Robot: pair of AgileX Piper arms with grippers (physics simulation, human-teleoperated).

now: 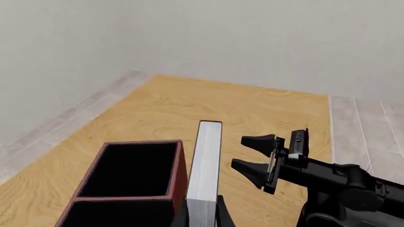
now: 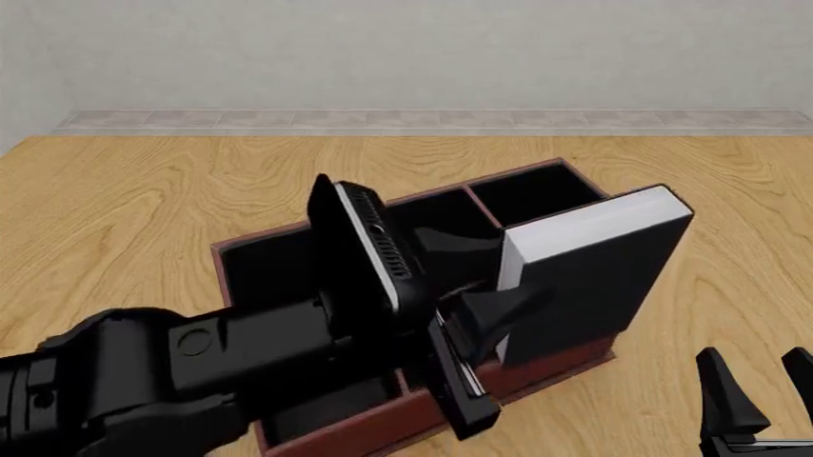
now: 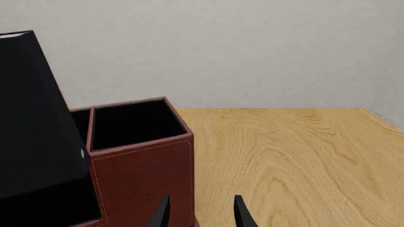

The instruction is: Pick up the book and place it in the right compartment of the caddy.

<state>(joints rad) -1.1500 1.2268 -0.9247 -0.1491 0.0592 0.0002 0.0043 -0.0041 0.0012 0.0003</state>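
Wooden desk (image 2: 152,209) carries the reddish-brown four-celled caddy (image 2: 559,367). My left tool (image 2: 489,286) is clamped on the thick black hardcover book (image 2: 591,276), held upright beside the squarish right compartment (image 2: 534,193); I should centre it first. My right tool (image 2: 756,395) idles, spread apart.

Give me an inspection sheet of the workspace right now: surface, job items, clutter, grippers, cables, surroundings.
Surface: wooden table, light grain.
Book: held upright in the left gripper, lifted beside the caddy's right end, not yet inside any cell.
Caddy: reddish-brown, black-lined, standing on the table.
Right compartment: holds nothing, full-height walls.
Clutter: nothing seen.
Left gripper: shut on the book's edge.
Right gripper: open, holds nothing, low near the caddy's right front corner.
Cables: nothing seen.
Surroundings: pale wall, grey tiled floor strip beyond the table.
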